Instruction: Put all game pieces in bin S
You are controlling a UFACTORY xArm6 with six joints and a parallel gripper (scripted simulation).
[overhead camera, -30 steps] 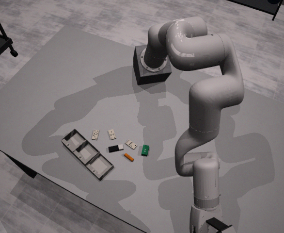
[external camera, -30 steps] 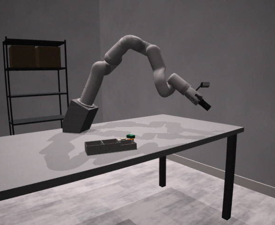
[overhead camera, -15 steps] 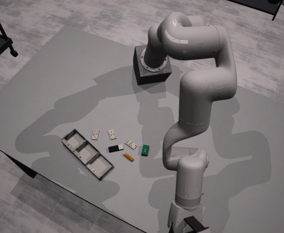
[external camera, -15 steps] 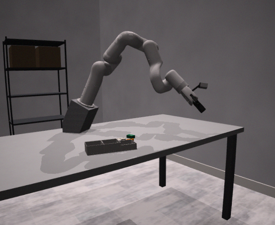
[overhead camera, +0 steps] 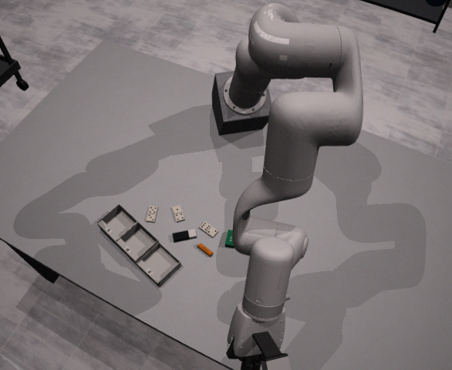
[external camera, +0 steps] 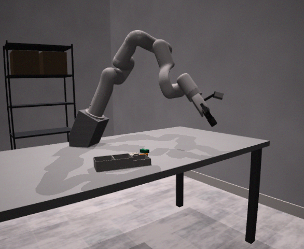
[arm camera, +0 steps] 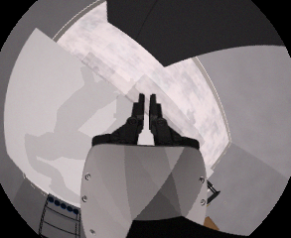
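Three pale dominoes lie flat on the table: one domino beside the bins, another domino to its right, and a third domino farther right. Three joined grey bins stand on the table and look empty. Small marks show inside them, but I cannot read which is S. My gripper is shut and empty, high above the table's front edge region, far from the dominoes. Its fingertips are cut off or hidden in the top view.
A black-and-white block and an orange stick lie near the dominoes. A green box is partly hidden by the arm in the top view. A shelf rack stands behind the table.
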